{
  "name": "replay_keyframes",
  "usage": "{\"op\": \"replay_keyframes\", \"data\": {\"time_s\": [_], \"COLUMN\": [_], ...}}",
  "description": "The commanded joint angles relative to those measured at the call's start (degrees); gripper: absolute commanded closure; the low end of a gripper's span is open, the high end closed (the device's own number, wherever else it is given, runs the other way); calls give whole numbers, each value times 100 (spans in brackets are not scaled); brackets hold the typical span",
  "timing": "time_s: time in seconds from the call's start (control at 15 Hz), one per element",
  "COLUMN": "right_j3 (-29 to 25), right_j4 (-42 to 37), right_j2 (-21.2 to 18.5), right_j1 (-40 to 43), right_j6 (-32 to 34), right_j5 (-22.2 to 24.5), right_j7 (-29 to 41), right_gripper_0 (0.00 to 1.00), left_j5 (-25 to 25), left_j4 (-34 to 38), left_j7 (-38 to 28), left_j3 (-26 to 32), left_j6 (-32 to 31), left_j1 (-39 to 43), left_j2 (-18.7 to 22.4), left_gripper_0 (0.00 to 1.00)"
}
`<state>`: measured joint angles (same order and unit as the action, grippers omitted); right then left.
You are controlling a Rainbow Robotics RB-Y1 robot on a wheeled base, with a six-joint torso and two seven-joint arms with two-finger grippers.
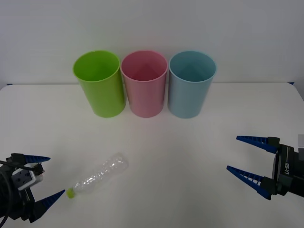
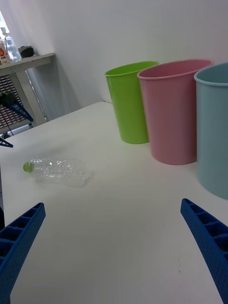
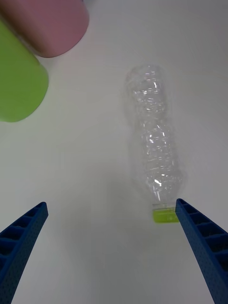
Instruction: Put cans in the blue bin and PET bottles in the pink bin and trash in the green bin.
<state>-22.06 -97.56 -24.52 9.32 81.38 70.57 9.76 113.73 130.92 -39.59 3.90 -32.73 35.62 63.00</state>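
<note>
Bottle position decides the next move: the PET bottle [image 1: 98, 175] lies flat on the white table [image 1: 190, 142], on the near left, with its lime-green cap [image 1: 70, 193] pointing toward the near-left corner and its base toward the far right. Its long axis therefore runs on a diagonal, from the left gripper [image 1: 42, 181] up toward the row of bins.

That left gripper hovers at the near-left edge with its blue fingers spread wide and holding nothing; the cap end sits just beside its lower fingertip. In the left wrist view the bottle [image 3: 154, 154] stretches away lengthwise from the gripper, cap nearest and close to one finger [image 3: 204, 247], not centred in the gap.

At the near right the right gripper [image 1: 247, 156] is likewise wide open and empty, well apart from the bottle.

Standing in a line at the far side are the green bin [image 1: 99, 85], the pink bin [image 1: 145, 85] in the middle, and the blue bin [image 1: 191, 85] on the right. Judging by this, the left arm is the nearer one, and it probably needs to shift sideways or turn so its fingers close across the bottle's body.
</note>
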Motion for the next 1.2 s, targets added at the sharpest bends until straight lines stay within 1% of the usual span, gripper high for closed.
{"op": "replay_keyframes", "data": {"time_s": [0.07,0.27,0.33,0.47,0.6,0.67,0.73,0.8,0.87,1.0,1.2], "right_j3": [0,0,0,0,0,0,0,0,0,0,0], "right_j4": [0,0,0,0,0,0,0,0,0,0,0], "right_j2": [0,0,0,0,0,0,0,0,0,0,0], "right_j1": [0,0,0,0,0,0,0,0,0,0,0], "right_j6": [0,0,0,0,0,0,0,0,0,0,0], "right_j5": [0,0,0,0,0,0,0,0,0,0,0], "right_j7": [0,0,0,0,0,0,0,0,0,0,0], "right_gripper_0": [2,2,2,1,1,1,2,2,2,2,2], "left_j5": [361,396,466,1213,1785,2022,2180,2426,2611,2681,2716], "left_j4": [258,355,355,583,768,812,812,847,891,979,996], "left_j7": [-673,-849,-1042,-1824,-2299,-2501,-2677,-2941,-3266,-3652,-3696], "left_j3": [-3,-100,-170,-364,-566,-724,-847,-1049,-1234,-1427,-1515], "left_j6": [-102,-436,-603,-1341,-1781,-1974,-1992,-2062,-2291,-2695,-2756], "left_j1": [174,-2,-151,-652,-1004,-1241,-1364,-1549,-1742,-2041,-2067], "left_j2": [2,-51,-77,-86,-77,-33,28,151,274,494,696], "left_gripper_0": [7,8,10,12,12,12,12,12,13,13,14]}}
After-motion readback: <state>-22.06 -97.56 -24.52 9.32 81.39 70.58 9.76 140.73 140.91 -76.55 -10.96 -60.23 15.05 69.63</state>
